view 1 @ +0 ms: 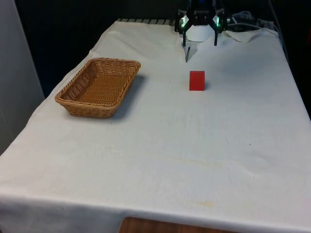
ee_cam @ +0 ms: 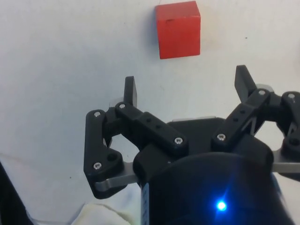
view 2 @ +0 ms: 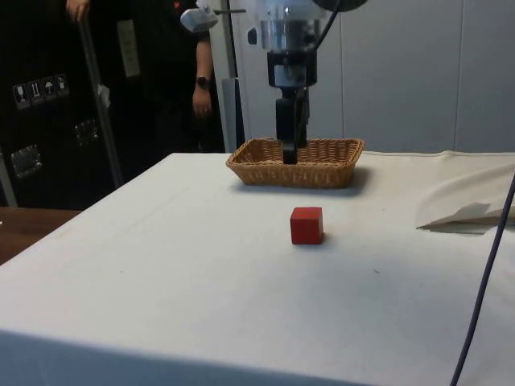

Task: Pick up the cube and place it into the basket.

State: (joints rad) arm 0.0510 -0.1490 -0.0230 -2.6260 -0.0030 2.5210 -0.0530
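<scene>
A red cube [view 1: 197, 80] sits on the white cloth, right of centre in the front view; it also shows in the side view [view 2: 306, 225] and the wrist view [ee_cam: 178, 29]. A woven wicker basket [view 1: 77, 103] stands on the front view's left, empty, and it appears behind the arm in the side view [view 2: 322, 174]. My gripper [view 1: 200, 44] hangs above the cloth beyond the cube, towards the table's far end. Its fingers [ee_cam: 131, 90] are spread wide with nothing between them, and the cube lies ahead of the tips, apart from them.
A rumpled fold of cloth [view 2: 467, 215] lies near the robot's base. A person stands behind the table by the dark cabinets [view 2: 201, 80]. Bare cloth stretches between the cube and the basket.
</scene>
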